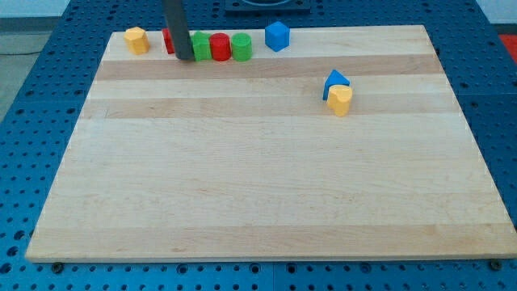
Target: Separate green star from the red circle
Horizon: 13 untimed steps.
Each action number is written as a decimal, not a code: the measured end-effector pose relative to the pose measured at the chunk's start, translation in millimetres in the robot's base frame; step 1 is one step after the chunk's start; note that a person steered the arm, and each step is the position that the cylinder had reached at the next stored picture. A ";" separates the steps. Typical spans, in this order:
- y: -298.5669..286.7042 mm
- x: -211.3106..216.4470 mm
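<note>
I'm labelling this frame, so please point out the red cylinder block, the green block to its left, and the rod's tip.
Red cylinder block (220, 46): camera view, front face.
Green block left of it (200, 47): camera view, visible right part beside the rod.
My tip (185, 57): camera view, rod's very end.

The board (266, 178) under my tip (185, 58) looks like pale wood, made of long planks with faint grain and a smooth, matt finish. Around it lies a blue metal-looking table (24, 145) (dotted with rows of small holes), with a slight sheen. The rod itself is dark and matt. Just right of my tip, the green block (200, 47), red circle (220, 46) and second green block (241, 47) look smooth, with solid, opaque colour. The yellow block (136, 40) left of my tip and the blue blocks (277, 35) further right share that same smooth, even finish.
</note>
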State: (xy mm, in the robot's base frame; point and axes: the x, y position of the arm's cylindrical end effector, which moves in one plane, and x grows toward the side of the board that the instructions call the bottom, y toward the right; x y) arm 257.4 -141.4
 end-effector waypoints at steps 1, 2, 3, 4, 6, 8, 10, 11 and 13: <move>20.3 2.9; 38.2 4.4; 28.8 4.4; 2.9 13.1; 105.9 81.2; 316.3 41.8; 309.3 -66.0; 273.8 -66.0; 170.5 -65.3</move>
State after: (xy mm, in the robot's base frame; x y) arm 192.1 29.1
